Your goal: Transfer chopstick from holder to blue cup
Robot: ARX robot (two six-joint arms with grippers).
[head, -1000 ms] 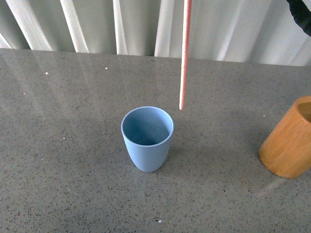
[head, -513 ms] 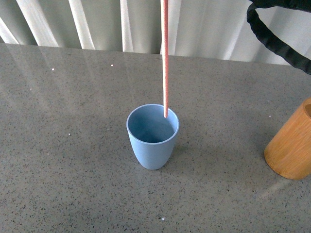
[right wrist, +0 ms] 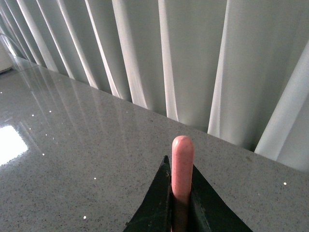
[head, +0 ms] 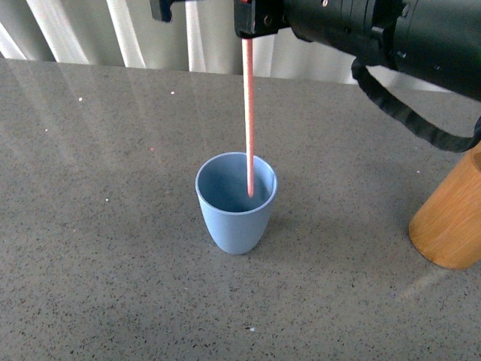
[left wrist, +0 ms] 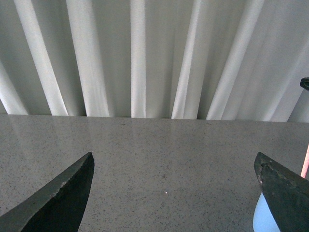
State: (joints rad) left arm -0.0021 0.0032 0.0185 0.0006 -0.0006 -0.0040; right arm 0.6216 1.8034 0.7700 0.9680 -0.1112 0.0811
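The pink-red chopstick (head: pixel 248 113) hangs upright, its lower end inside the blue cup (head: pixel 236 218) at the middle of the table. My right gripper (head: pixel 248 26) is shut on the chopstick's upper part, directly above the cup. In the right wrist view the rounded end of the chopstick (right wrist: pixel 182 166) sticks out between the closed black fingers (right wrist: pixel 157 203). The orange-brown holder (head: pixel 451 218) stands at the right edge. My left gripper (left wrist: pixel 174 181) is open and empty; a sliver of the blue cup (left wrist: pixel 265 217) and of the chopstick (left wrist: pixel 305 164) shows past its one finger.
The grey speckled table (head: pixel 98 226) runs back to white curtains (head: pixel 143 34). The right arm's black body and cable (head: pixel 406 45) span the upper right above the table.
The right gripper has come down into the front view with the chopstick. The chopstick's tip has gone from the cup's rim down into the cup.
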